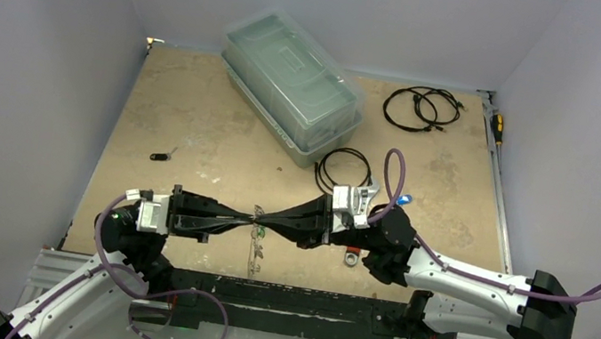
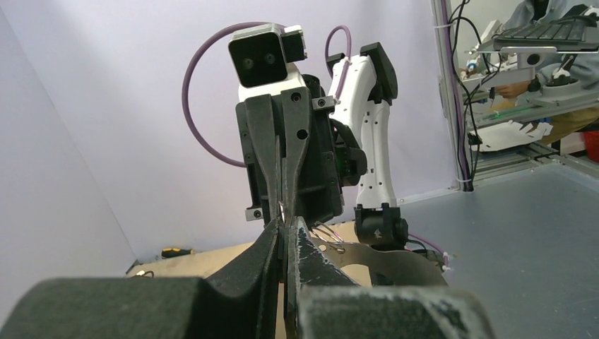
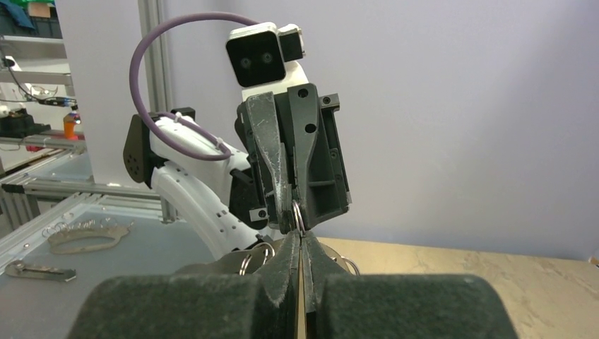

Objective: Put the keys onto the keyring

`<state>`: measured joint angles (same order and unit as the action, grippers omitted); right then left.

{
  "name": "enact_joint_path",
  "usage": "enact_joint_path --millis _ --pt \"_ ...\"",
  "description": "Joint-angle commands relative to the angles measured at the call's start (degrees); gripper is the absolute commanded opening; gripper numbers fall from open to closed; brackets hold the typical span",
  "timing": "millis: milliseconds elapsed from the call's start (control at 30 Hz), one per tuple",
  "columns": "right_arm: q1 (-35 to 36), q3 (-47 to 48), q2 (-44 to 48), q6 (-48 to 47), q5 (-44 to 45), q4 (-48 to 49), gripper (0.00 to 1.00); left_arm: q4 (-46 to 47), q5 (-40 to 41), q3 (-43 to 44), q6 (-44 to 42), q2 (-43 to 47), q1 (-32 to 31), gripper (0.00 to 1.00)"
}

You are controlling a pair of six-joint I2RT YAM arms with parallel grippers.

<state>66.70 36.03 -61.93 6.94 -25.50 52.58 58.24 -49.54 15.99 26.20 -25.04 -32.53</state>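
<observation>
My left gripper (image 1: 251,216) and right gripper (image 1: 265,218) meet tip to tip above the table's front middle. Both are shut on the keyring (image 1: 256,248), which hangs below them as a thin grey loop. In the right wrist view a small split ring (image 3: 298,214) is pinched between the left gripper's fingers, just above my shut right gripper (image 3: 301,236). The keyring's grey band with small rings (image 2: 395,258) shows in the left wrist view beside my shut left gripper (image 2: 286,226). A black-tagged key (image 1: 159,157) lies at the left. A red-handled wrench (image 1: 351,256) lies under the right arm.
A clear lidded plastic box (image 1: 291,87) stands at the back middle. Black coiled cables (image 1: 344,169) lie at the back right (image 1: 420,108) and beside the box. A screwdriver (image 1: 496,127) lies along the right edge.
</observation>
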Motion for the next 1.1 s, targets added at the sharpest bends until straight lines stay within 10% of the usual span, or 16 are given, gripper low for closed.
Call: enact_joint_path --millis 0,133,300,433,1067 --pt "0.24 2.73 -0.28 0.88 -1.01 2.21 0.00 1.73 0.32 -0.08 0.53 -0.54 0.54 0.00" --pt "0.28 3.30 0.58 0.60 1.60 -0.83 0.00 0.06 0.53 0.08 -0.29 -0.16 0.59 0.00" --pt "0.27 8.06 1.86 -2.81 5.73 -15.73 0.00 -6.55 3.13 0.91 -3.06 2.37 0.63 0.45" --pt "0.27 13.22 2.21 -6.44 9.44 -30.78 0.00 -14.15 5.77 2.35 -6.95 5.49 0.63 0.61" --pt "0.28 36.03 -3.34 -18.49 16.07 -80.83 0.00 -48.24 7.45 11.80 -31.21 8.49 0.57 0.52"
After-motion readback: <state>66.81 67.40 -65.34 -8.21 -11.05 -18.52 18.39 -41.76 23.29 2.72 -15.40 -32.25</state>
